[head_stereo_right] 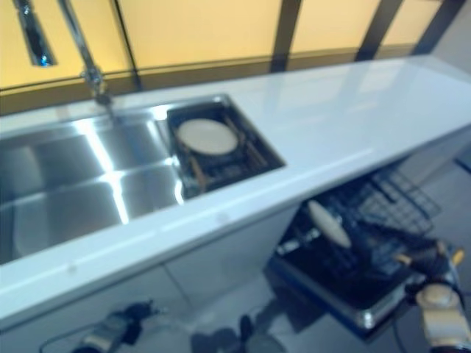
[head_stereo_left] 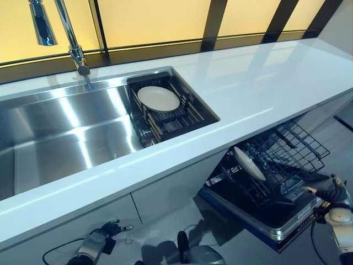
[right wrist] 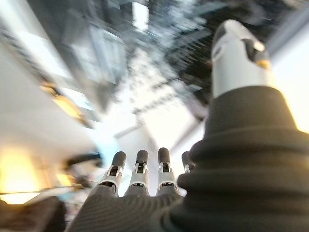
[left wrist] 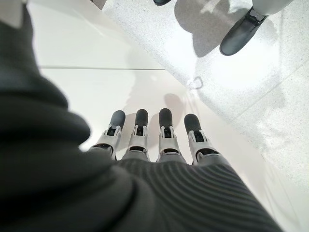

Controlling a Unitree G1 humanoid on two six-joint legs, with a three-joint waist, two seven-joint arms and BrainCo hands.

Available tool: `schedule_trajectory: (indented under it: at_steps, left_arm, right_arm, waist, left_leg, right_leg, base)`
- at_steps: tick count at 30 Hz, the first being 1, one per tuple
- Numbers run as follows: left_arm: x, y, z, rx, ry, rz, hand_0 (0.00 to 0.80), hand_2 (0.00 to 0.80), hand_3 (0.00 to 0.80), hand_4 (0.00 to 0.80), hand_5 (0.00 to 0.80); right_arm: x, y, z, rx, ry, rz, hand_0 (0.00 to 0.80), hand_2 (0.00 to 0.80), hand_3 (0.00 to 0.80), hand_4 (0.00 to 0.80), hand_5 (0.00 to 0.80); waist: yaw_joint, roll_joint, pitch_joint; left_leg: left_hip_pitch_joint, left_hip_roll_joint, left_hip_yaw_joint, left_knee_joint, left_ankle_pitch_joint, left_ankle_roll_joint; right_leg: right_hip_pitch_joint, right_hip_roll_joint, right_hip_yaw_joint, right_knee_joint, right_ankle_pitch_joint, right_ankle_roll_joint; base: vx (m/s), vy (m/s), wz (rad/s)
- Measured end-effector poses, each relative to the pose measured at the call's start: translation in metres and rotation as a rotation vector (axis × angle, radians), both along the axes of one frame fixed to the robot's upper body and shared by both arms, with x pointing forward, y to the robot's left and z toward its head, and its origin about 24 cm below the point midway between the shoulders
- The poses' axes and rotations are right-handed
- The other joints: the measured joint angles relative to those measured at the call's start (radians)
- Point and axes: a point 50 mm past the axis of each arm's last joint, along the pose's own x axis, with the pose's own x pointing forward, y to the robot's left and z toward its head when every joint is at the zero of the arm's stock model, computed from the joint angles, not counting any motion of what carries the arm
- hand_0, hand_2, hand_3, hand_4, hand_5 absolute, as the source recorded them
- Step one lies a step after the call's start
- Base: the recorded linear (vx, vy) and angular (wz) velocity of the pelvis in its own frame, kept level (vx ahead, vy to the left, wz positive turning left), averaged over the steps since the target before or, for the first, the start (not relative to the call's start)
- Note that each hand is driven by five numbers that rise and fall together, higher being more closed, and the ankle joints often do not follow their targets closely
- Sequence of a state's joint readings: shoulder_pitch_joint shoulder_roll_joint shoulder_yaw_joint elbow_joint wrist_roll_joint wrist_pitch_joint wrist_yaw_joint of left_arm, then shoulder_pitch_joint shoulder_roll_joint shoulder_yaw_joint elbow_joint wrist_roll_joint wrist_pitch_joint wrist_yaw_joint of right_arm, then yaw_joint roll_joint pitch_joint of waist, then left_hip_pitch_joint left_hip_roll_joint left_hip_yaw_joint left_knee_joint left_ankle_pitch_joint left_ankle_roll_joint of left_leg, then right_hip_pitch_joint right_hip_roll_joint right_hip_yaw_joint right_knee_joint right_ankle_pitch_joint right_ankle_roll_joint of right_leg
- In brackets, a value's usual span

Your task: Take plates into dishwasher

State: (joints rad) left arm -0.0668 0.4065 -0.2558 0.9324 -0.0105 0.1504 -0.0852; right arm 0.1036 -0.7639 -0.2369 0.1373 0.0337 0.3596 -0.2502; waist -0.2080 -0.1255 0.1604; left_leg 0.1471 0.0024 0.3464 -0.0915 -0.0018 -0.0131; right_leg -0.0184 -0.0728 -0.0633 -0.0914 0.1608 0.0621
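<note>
Plate [head_stereo_left: 249,164] upright in dishwasher rack [head_stereo_left: 287,152] — hands [left wrist: 154,145] [right wrist: 145,174] empty.

Bright scene — warm yellow glow from backlit panels [head_stereo_left: 160,19] behind the sink [head_stereo_left: 66,132], which shows streaky glare. White countertop [head_stereo_left: 265,83] reflects light. Right eye view soft; right wrist view heavily motion-blurred — left wrist view sharp.

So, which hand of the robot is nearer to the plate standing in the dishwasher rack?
The right hand. It hangs open just beside the pulled-out rack, right of the plate. The left hand hangs open low before the cabinet, far left of it.
</note>
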Motion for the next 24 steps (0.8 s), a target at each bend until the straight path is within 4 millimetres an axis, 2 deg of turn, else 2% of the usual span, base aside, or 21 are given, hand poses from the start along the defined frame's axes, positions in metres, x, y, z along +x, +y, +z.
schedule_trajectory:
  at_steps: [1, 6, 9, 10, 11, 17, 24]
  left_arm:
    - [-0.002, 0.0, -0.001, 0.002, 0.003, 0.002, 0.0, 0.0, 0.0, 0.0, 0.0]
    - [-0.011, 0.0, -0.005, 0.001, 0.025, 0.009, 0.0, 0.0, 0.0, 0.0, 0.0]
    - [-0.015, 0.0, -0.006, -0.002, 0.032, 0.009, 0.0, 0.0, 0.0, 0.0, 0.0]
    - [-0.015, -0.001, -0.006, -0.003, 0.032, 0.009, 0.0, 0.0, 0.0, 0.0, 0.0]
    - [-0.016, -0.001, -0.007, -0.005, 0.033, 0.008, 0.0, 0.0, 0.0, 0.0, 0.0]
    - [-0.017, -0.006, -0.008, -0.017, 0.047, -0.022, 0.0, 0.0, 0.0, 0.0, 0.0]
    - [-0.019, -0.008, -0.01, 0.0, 0.066, -0.067, 0.0, 0.0, 0.0, 0.0, 0.0]
  right_arm:
    - [0.007, 0.001, 0.021, -0.059, -0.052, 0.047, 0.0, 0.0, 0.0, 0.0, 0.0]
    - [0.026, 0.003, 0.094, -0.249, -0.237, 0.166, 0.0, 0.0, 0.0, 0.0, 0.0]
    - [0.035, 0.013, 0.128, -0.328, -0.33, 0.246, 0.0, 0.0, 0.0, 0.0, 0.0]
    - [0.036, 0.015, 0.132, -0.337, -0.343, 0.258, 0.0, 0.0, 0.0, 0.0, 0.0]
    - [0.04, 0.021, 0.147, -0.364, -0.386, 0.294, 0.0, 0.0, 0.0, 0.0, 0.0]
    - [0.062, 0.053, 0.199, -0.469, -0.483, 0.429, 0.0, 0.0, 0.0, 0.0, 0.0]
    - [0.089, 0.096, 0.222, -0.531, -0.483, 0.565, 0.0, 0.0, 0.0, 0.0, 0.0]
  waist:
    - [0.0, 0.004, -0.002]
    - [0.002, 0.024, -0.013]
    - [0.004, 0.034, -0.02]
    - [0.003, 0.035, -0.021]
    - [0.005, 0.039, -0.023]
    - [0.024, 0.045, -0.032]
    - [0.074, 0.032, -0.051]
  left_leg:
    - [0.001, -0.001, 0.002, 0.0, -0.001, 0.001]
    - [0.002, -0.005, 0.004, 0.0, -0.006, 0.004]
    - [0.001, -0.006, 0.003, 0.0, -0.007, 0.005]
    - [0.001, -0.007, 0.003, 0.0, -0.008, 0.006]
    - [0.001, -0.007, 0.002, 0.0, -0.008, 0.006]
    - [0.0, -0.007, -0.002, 0.0, -0.008, 0.007]
    - [0.001, -0.008, -0.032, 0.002, -0.007, 0.009]
  right_leg:
    - [0.0, 0.0, 0.001, 0.0, 0.0, 0.0]
    - [0.0, -0.003, 0.002, 0.001, 0.001, 0.001]
    - [0.0, -0.004, 0.002, 0.002, 0.001, 0.001]
    - [0.0, -0.004, 0.002, 0.002, 0.001, 0.0]
    - [0.0, -0.006, 0.002, 0.001, 0.001, 0.0]
    - [0.0, -0.007, -0.002, 0.0, 0.0, 0.0]
    - [0.017, -0.012, -0.029, 0.005, 0.004, -0.004]
  base:
    - [0.018, 0.05, -0.03]
    - [0.023, 0.048, -0.02]
    - [0.0, 0.0, 0.0]
    - [0.0, 0.0, 0.0]
    - [0.0, 0.0, 0.0]
    - [0.009, -0.046, 0.02]
    - [0.036, -0.035, 0.12]
